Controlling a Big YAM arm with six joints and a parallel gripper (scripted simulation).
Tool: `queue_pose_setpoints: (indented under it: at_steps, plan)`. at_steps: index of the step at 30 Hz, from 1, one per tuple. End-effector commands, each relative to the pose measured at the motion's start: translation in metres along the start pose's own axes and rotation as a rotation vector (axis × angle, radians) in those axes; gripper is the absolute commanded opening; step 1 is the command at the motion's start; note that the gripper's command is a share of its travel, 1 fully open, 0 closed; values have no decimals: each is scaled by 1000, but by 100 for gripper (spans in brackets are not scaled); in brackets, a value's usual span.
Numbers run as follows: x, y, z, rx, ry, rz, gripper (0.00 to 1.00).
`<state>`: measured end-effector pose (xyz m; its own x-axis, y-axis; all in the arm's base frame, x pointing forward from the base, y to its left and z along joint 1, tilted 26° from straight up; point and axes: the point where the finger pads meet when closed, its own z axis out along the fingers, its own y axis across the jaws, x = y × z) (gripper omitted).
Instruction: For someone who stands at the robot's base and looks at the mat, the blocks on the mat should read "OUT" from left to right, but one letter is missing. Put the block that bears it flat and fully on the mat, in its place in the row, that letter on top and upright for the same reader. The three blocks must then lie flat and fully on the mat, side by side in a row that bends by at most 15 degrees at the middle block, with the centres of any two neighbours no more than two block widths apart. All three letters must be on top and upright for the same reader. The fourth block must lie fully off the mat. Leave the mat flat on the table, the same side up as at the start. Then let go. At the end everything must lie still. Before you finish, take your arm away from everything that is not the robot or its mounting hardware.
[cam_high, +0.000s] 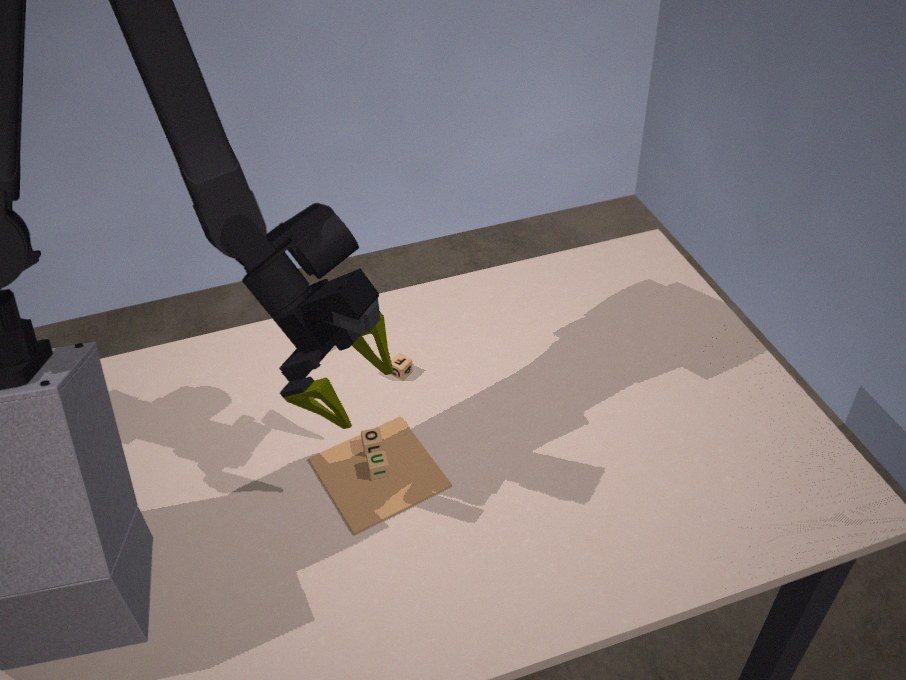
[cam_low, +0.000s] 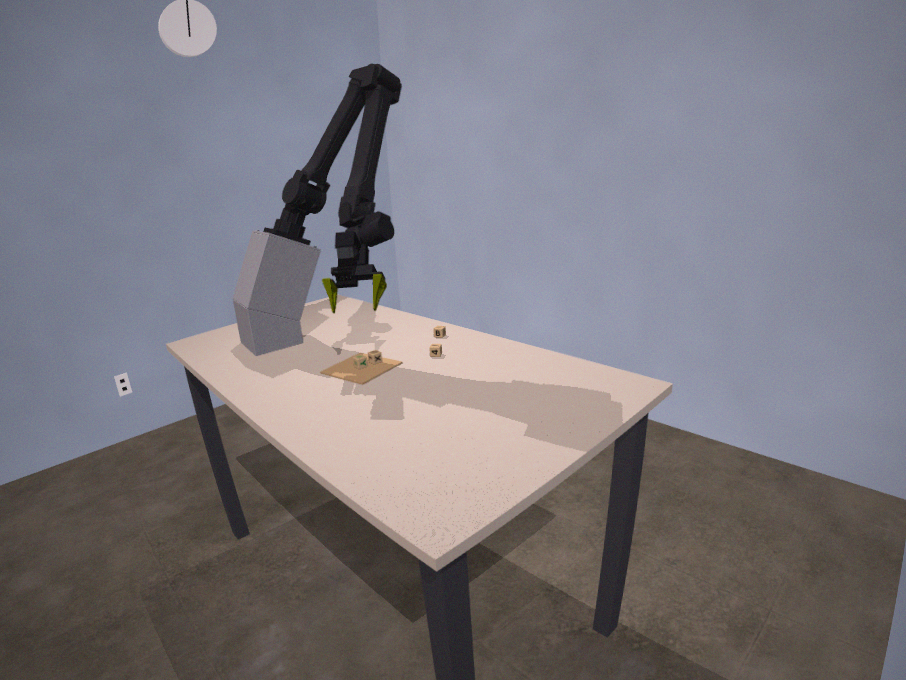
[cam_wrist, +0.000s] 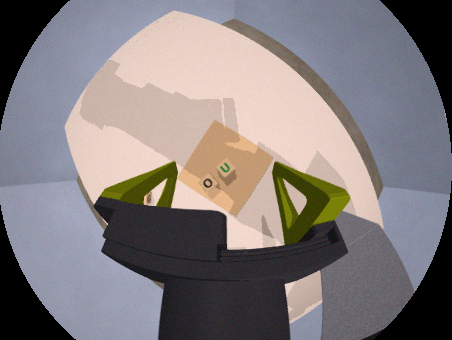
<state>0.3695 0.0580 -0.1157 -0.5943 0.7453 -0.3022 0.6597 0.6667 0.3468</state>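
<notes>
A tan mat (cam_high: 398, 505) (cam_low: 342, 373) (cam_wrist: 220, 144) lies on the table. Two letter blocks stand close together on it: the O block (cam_high: 371, 436) (cam_low: 360, 360) (cam_wrist: 209, 182) and the U block (cam_high: 378, 462) (cam_low: 374, 356) (cam_wrist: 227, 169). A block with T on top (cam_high: 401, 363) (cam_low: 435, 351) lies off the mat on the bare table. A block with B (cam_low: 438, 331) lies a little beyond it and is hidden behind the gripper in the top view. My gripper (cam_high: 365, 398) (cam_low: 354, 308) (cam_wrist: 225, 166) is open and empty, hanging well above the mat.
The grey robot base box (cam_high: 58, 497) (cam_low: 274, 292) stands at one end of the white table (cam_high: 658, 468) (cam_low: 468, 453). The arm's shadow runs across the table top. The table edges lie far from the mat.
</notes>
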Motion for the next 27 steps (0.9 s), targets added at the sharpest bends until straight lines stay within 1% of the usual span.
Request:
queue_pose_setpoints:
  at_steps: [1,3,4,5,6,7,8,10,11,12,14,15,16,17,18,19,20,21,22,23,24,25,26,27]
  plan:
    - [5,3,1,-3,4,-22,100]
    - [5,3,1,-3,4,-22,100]
    - [-5,7,-1,-13,-10,7,100]
    - [-4,20,-4,-33,-4,9,100]
    - [-1,26,-5,-38,14,18,100]
    - [6,37,-7,-46,44,34,100]
    - [15,51,-10,-55,87,57,100]
    - [41,85,-23,-65,206,119,100]
    - [42,90,-25,-65,206,119,100]
    - [57,105,-34,-62,277,155,100]
    - [57,105,-34,-62,277,155,100]
    - [77,133,-51,-50,349,193,100]
    - [77,133,-51,-50,349,193,100]
    - [96,151,-68,-32,419,229,100]
    - [96,151,-68,-32,419,229,100]
    - [113,167,-86,-9,481,262,100]
    - [113,167,-86,-9,481,262,100]
    - [128,179,-103,16,534,289,100]
    - [128,179,-103,16,534,289,100]
    - [140,188,-118,39,574,311,100]
    - [143,183,-111,59,575,312,100]
    - [148,194,-128,57,602,327,100]
    - [153,197,-135,68,618,335,100]
    - [157,195,-132,88,625,340,100]
